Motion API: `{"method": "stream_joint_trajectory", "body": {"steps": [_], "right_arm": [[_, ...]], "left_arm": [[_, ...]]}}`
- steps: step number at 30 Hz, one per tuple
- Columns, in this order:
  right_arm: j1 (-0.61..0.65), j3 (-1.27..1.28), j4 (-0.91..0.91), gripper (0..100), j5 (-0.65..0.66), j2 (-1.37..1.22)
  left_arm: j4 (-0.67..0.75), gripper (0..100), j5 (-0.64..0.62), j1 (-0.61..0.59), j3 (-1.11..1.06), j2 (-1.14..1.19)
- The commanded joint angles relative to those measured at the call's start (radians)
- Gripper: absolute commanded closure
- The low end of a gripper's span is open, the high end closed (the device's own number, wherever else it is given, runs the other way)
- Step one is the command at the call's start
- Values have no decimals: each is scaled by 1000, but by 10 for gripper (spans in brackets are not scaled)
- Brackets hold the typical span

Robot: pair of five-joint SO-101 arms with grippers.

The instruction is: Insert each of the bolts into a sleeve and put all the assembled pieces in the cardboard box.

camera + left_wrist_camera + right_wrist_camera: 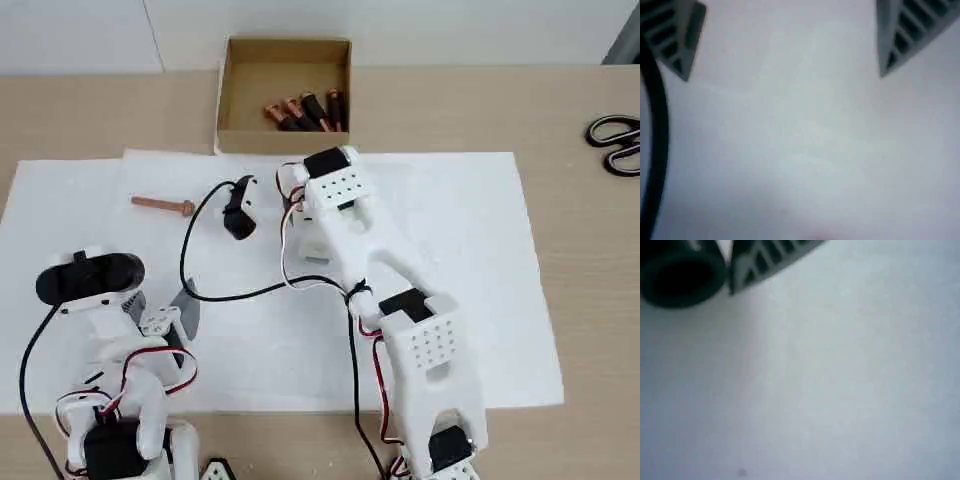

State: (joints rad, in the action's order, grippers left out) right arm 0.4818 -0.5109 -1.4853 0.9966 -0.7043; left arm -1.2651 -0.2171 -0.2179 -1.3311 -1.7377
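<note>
One brown bolt (162,205) lies on the white paper to the left of the middle. My right gripper (240,212) hovers just right of the bolt, shut on a black sleeve (680,275). The sleeve's open end shows beside one ribbed finger (770,257). My left gripper (178,312) (784,74) hangs low over bare paper near the front left, open with nothing between its grey fingers. The cardboard box (232,95) stands at the back and holds several assembled pieces (305,112).
A white paper sheet (470,260) covers most of the wooden table. A black cable (200,290) (657,150) loops across the paper between the arms, close to the left gripper. Scissors (615,142) lie at the far right edge.
</note>
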Motion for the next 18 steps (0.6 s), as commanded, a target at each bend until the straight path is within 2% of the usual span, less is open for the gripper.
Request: {"method": "stream_joint_trajectory", "body": {"steps": [1, 7, 12, 18], "right_arm": [[-8, 0, 10, 849, 12, -12], [-62, 0, 8, 998, 6, -22], [-111, -20, 2, 995, -44, -16], [-153, -233, -88, 995, -212, -16]], "left_arm": [[25, 771, 3, -2, 4, -3], [25, 771, 5, -6, 4, -3], [25, 771, 5, -5, 4, -3], [25, 771, 5, -6, 4, -3]]}}
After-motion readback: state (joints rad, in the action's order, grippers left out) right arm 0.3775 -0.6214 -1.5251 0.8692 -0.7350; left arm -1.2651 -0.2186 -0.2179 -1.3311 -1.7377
